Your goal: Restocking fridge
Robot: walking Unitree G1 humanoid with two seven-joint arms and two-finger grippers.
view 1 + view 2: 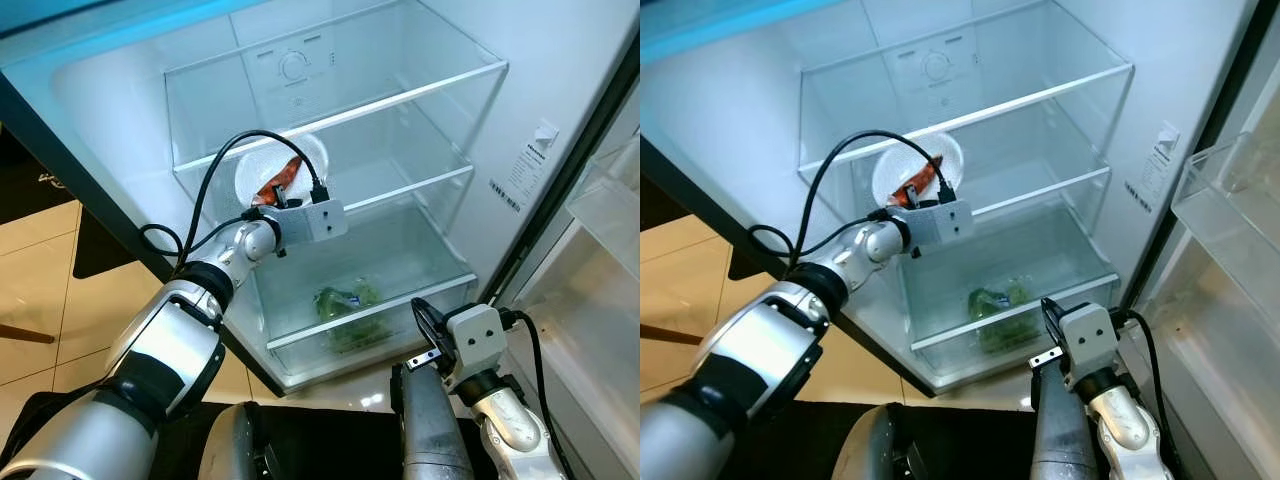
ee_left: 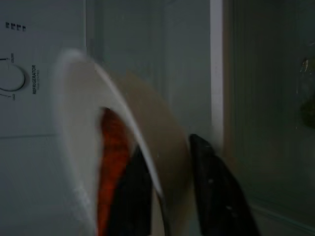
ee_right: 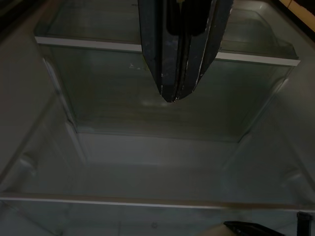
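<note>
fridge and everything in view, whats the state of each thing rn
fridge: door open, glass shelves mostly bare
plate: tilted on edge, pinched at the rim, held in front of the middle shelf, orange-red food on it
left gripper: shut on the plate
right gripper: shut, holding nothing, low by the fridge front
greens: bagged, lying in the bottom drawer

Both eye views look down from the head into the open fridge (image 1: 420,120), sharing its glass shelves (image 1: 1040,195). The left wrist camera sits very close behind a white plate (image 2: 78,128). The right wrist camera faces the fridge's interior along closed fingers (image 3: 162,59).
</note>
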